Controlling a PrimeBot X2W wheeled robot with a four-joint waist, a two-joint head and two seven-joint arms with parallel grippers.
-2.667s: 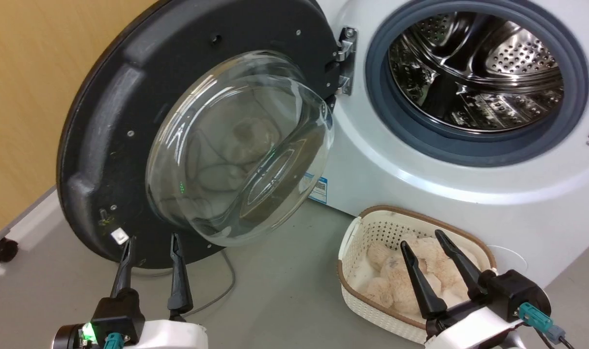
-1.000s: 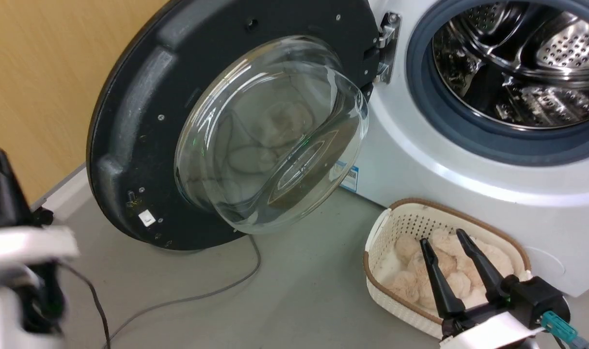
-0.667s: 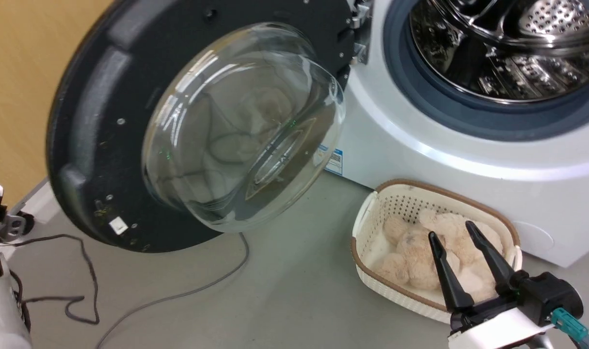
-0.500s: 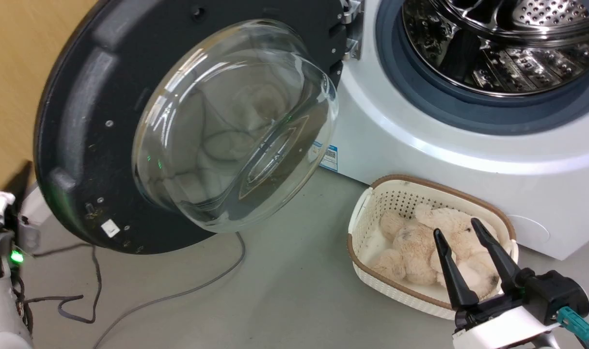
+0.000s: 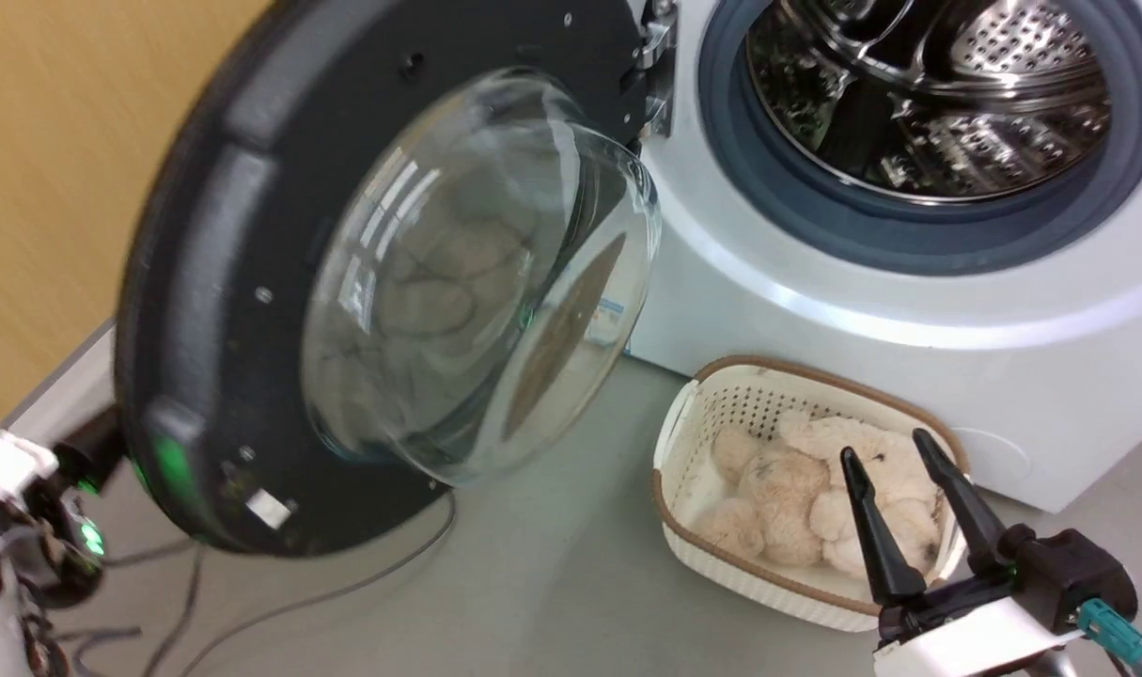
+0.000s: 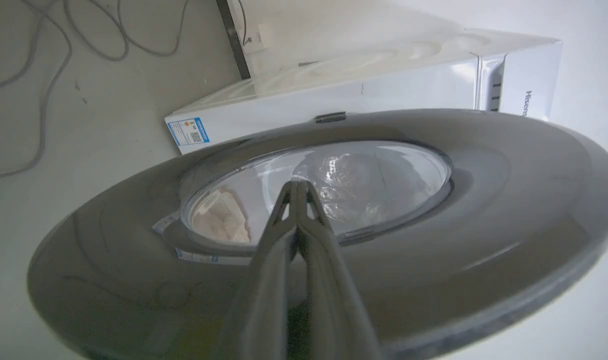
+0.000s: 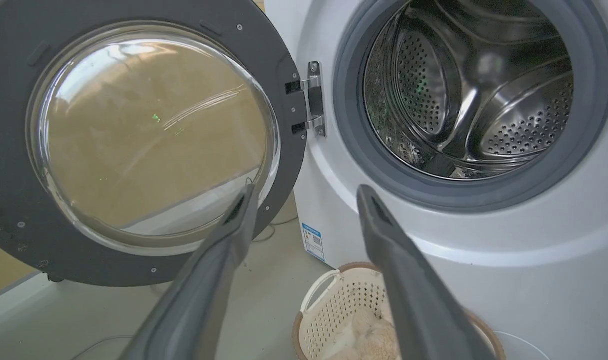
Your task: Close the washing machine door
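The washing machine door point(image 5: 213, 282) hangs open on its metal hinge point(image 5: 655, 66), with its glass bowl point(image 5: 477, 273) bulging toward the white washing machine point(image 5: 815, 310). The steel drum point(image 5: 928, 94) stands uncovered. My left arm point(image 5: 16, 498) is low beside the door's outer edge. In the left wrist view my left gripper point(image 6: 297, 186) is shut on nothing, its tips against or just off the door's outer face point(image 6: 484, 210). My right gripper point(image 5: 885, 449) is open above the basket, apart from the door point(image 7: 133, 260) in the right wrist view.
A white lattice basket point(image 5: 683, 442) holding a beige plush toy point(image 5: 815, 470) stands on the floor before the machine. Grey cables point(image 5: 298, 592) lie under the door. A wooden wall point(image 5: 54, 169) stands behind the door at the left.
My left arm went from in front of the door to its outer side. The door has swung a little toward the machine. The head camera shifted; the right gripper stayed open over the basket.
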